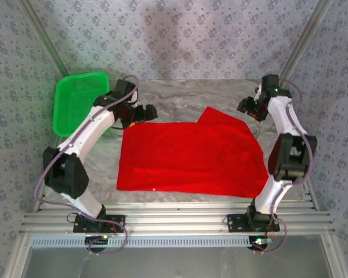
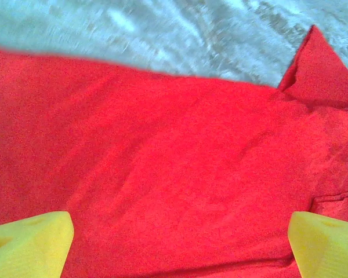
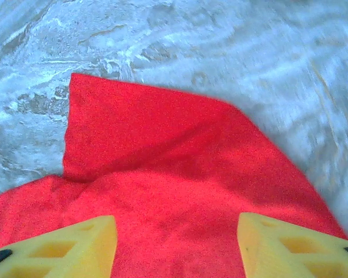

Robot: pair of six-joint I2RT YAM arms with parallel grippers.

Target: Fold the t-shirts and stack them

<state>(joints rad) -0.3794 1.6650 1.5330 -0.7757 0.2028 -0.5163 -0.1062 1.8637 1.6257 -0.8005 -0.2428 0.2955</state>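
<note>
A bright red t-shirt [image 1: 191, 156] lies spread flat on the grey marbled table [image 1: 180, 95], plain side up. One sleeve [image 1: 223, 119] sticks out at its far right. My left gripper [image 1: 142, 113] hovers at the shirt's far left corner. In the left wrist view this gripper [image 2: 180, 231] is open, its yellow fingers [image 2: 35, 243] wide apart over the red cloth [image 2: 162, 162]. My right gripper [image 1: 249, 109] is by the sleeve. Seen from the right wrist, that gripper [image 3: 177, 237] is open above the sleeve [image 3: 162, 145], with nothing between its fingers [image 3: 290, 246].
A green mesh basket [image 1: 78, 101] leans at the far left, just behind the left arm. Patterned walls close in the back and both sides. Bare table shows beyond the shirt's far edge [image 3: 249, 52]. A metal rail [image 1: 174, 220] runs along the near edge.
</note>
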